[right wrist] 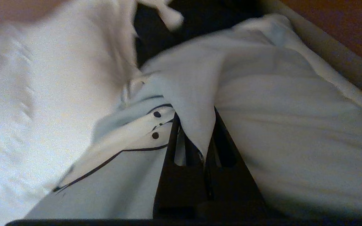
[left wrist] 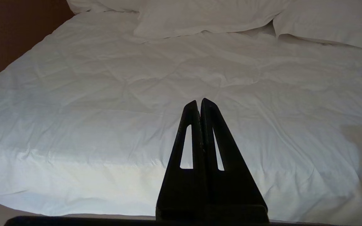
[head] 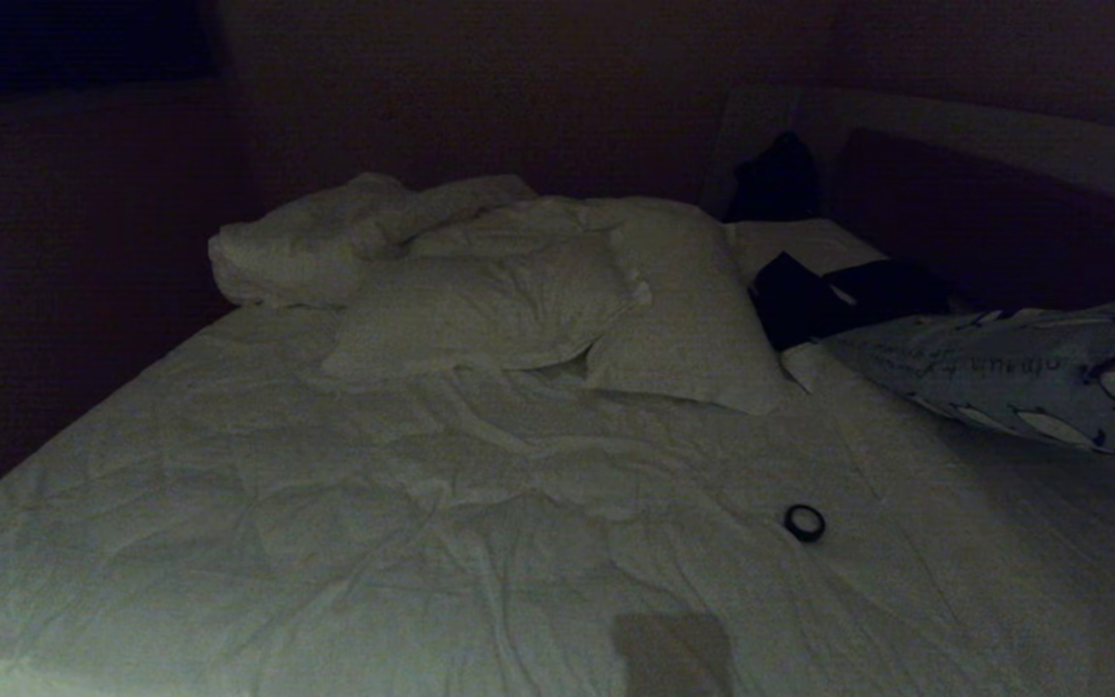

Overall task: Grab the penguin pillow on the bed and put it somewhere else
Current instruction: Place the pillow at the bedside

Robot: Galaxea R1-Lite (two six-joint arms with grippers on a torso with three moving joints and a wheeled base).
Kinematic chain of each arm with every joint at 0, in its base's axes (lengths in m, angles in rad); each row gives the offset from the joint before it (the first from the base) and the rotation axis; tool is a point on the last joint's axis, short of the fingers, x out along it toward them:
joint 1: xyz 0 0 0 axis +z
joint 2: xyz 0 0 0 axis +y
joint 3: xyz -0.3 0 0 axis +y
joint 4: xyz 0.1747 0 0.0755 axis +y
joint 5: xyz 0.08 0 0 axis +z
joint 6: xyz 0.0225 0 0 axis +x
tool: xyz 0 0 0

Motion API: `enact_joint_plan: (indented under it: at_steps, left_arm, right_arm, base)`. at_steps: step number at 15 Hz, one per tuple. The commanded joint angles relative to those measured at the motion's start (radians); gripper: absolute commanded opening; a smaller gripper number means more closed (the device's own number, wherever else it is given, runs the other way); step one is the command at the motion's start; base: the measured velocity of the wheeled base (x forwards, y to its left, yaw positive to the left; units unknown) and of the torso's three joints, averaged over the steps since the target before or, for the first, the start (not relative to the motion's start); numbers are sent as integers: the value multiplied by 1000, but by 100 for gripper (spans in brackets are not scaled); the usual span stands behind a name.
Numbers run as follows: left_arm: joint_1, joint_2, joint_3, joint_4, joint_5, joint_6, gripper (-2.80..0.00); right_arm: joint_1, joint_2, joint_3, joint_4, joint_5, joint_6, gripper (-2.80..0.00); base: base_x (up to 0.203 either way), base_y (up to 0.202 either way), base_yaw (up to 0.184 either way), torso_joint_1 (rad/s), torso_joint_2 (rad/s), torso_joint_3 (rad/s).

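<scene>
Bedding is filling most of the head view: the bed (head: 345,503) is lying under a wrinkled white quilted cover, with a dark headboard (head: 993,218) running along its far right side. A rumpled duvet (head: 325,237) is bunching at the far left corner, and two plain white pillows (head: 557,310) are resting just in front of it, overlapping each other. Dark items (head: 828,295) are lying near the headboard beyond the pillows; what they are cannot be told.

The penguin pillow (head: 1022,378) is hanging at the right edge of the head view, tilted, with its near corner dipping toward the cover and its printed penguins and line of script facing the camera. Whether its low edge is touching the bed cannot be told.

The right gripper (right wrist: 196,147) is showing clearly only in its own wrist view, where its jaws are pinching tight on a fold of the penguin pillow (right wrist: 262,110), the fabric bunching between the two fingers and draping over them.

The left gripper (left wrist: 200,103) is hovering above the near part of the bed (left wrist: 90,110), its jaws pressing together with nothing between them and touching nothing.

A small black ring (head: 804,523), like a roll of tape, is lying on the cover, well apart from both pillows.
</scene>
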Motion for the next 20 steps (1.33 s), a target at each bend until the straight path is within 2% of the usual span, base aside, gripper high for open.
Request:
enact_joint_plan:
  at_steps: [1, 6, 9, 11, 13, 20]
  left_arm:
    - [0, 0, 2, 1, 1, 0, -280]
    - [0, 0, 2, 1, 1, -2, -280]
    - [0, 0, 2, 0, 1, 0, -280]
    - [0, 0, 2, 0, 1, 0, -280]
    - [0, 0, 2, 1, 1, 0, -280]
    - [0, 0, 2, 1, 1, 0, -280]
  right_arm:
    - [-13, -49, 4, 176, -10, -207, -280]
    - [-56, -83, 6, 342, -35, -418, -280]
    - [-81, -105, 65, 348, -66, -550, -280]
    - [-92, -122, 107, 346, -68, -602, -280]
    - [-104, -121, 137, 343, -67, -703, -280]
    - [-118, -136, 217, 301, -54, -805, -280]
  base:
    - [0, 0, 0, 0, 0, 0]
    - [0, 0, 0, 0, 0, 0]
    - [0, 0, 0, 0, 0, 0]
    - [0, 0, 0, 0, 0, 0]
    - [0, 0, 0, 0, 0, 0]
    - [0, 0, 0, 0, 0, 0]
